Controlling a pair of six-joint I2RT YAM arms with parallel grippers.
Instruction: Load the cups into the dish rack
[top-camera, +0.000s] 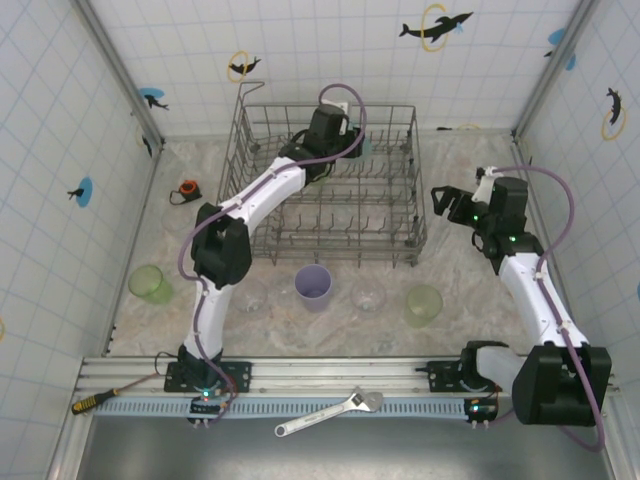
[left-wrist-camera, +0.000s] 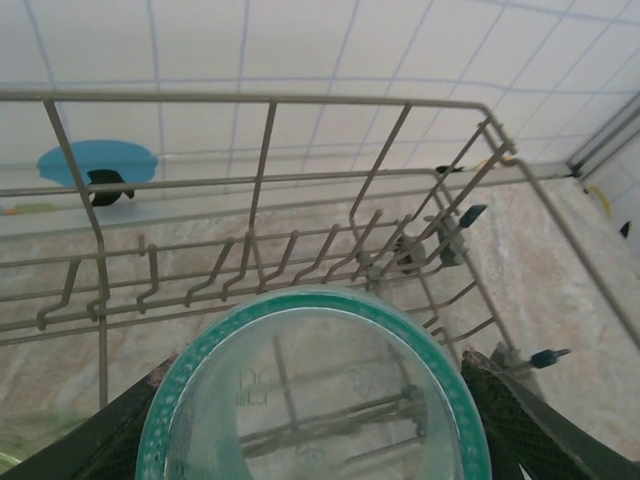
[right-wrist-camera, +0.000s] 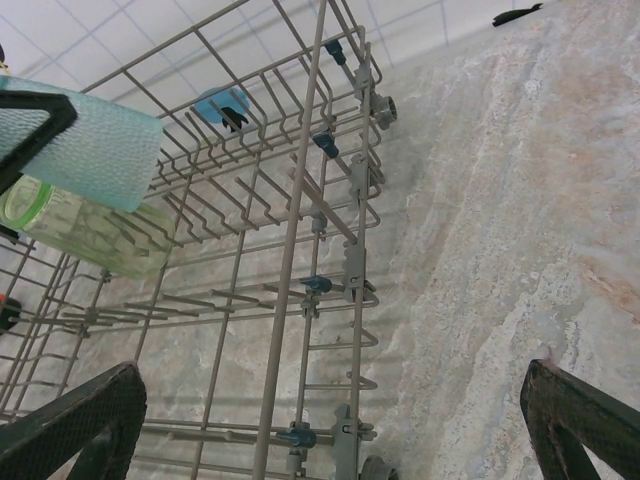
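The grey wire dish rack (top-camera: 390, 215) stands at the back middle of the table. My left gripper (top-camera: 338, 128) reaches into its far side, shut on a teal cup (left-wrist-camera: 315, 385) whose base faces the wrist camera; the same teal cup (right-wrist-camera: 95, 150) hangs above the tines. A pale green cup (right-wrist-camera: 90, 232) lies inside the rack just under it. My right gripper (top-camera: 447, 201) hovers open and empty to the right of the rack, with its fingers (right-wrist-camera: 80, 420) wide apart. In front of the rack stand a green cup (top-camera: 150, 283), a clear cup (top-camera: 250, 295), a purple cup (top-camera: 313, 285), another clear cup (top-camera: 370, 294) and a light green cup (top-camera: 424, 305).
An orange-and-black tape measure (top-camera: 186, 189) lies left of the rack. A wrench (top-camera: 330, 412) and a screwdriver (top-camera: 95, 400) rest on the near rail. Tiled walls close in the back and both sides. Bare marbled table (right-wrist-camera: 520, 230) runs along the rack's right side.
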